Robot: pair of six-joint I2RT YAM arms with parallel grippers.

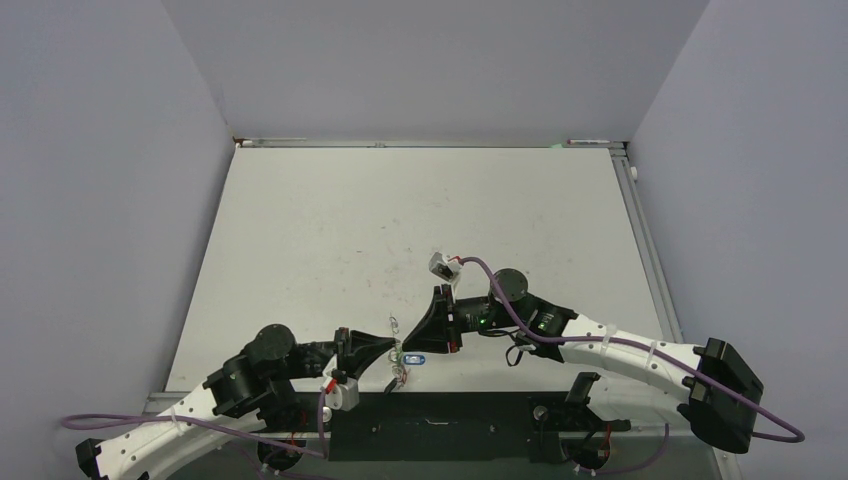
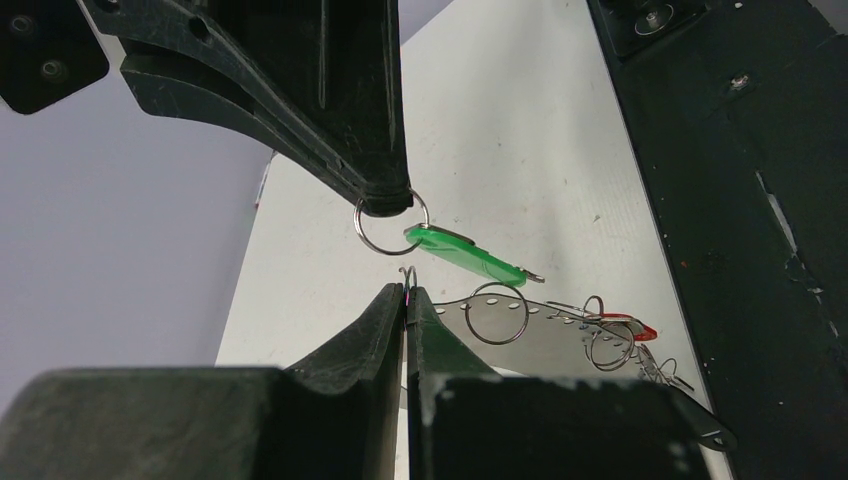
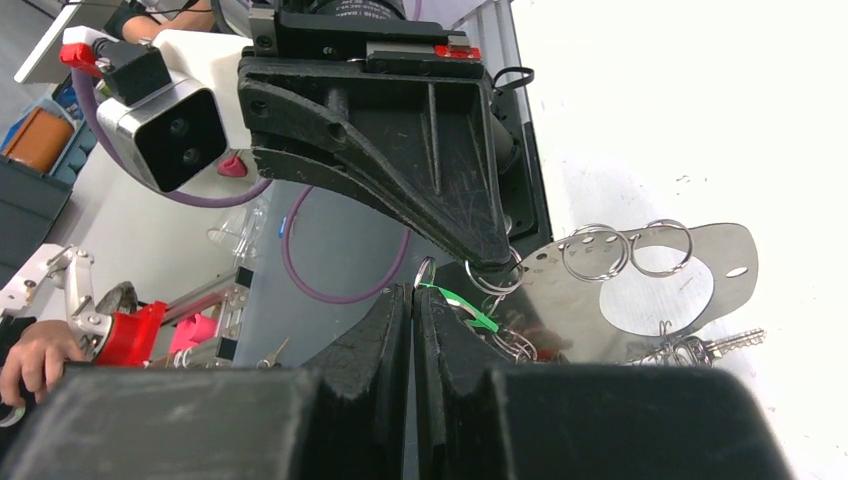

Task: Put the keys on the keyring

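The keyring [image 3: 680,290] shows as a flat silver oval with a hole in it and several split rings on its rim. It also shows in the left wrist view [image 2: 560,335]. My left gripper [image 2: 405,295] is shut on a small wire ring at the keyring's rim and holds it up. My right gripper [image 3: 413,290] is shut on the split ring [image 2: 390,225] of the green-tagged key [image 2: 465,255], close above the left fingertips. A red-tagged key [image 2: 632,326] hangs on the keyring. A blue tag [image 1: 413,357] shows under the two grippers.
The white table [image 1: 400,220] stretches away behind the grippers. The black mounting plate [image 1: 440,425] runs along the near edge just under them. A person's hand [image 3: 30,360] and red parts sit off the table at the far left of the right wrist view.
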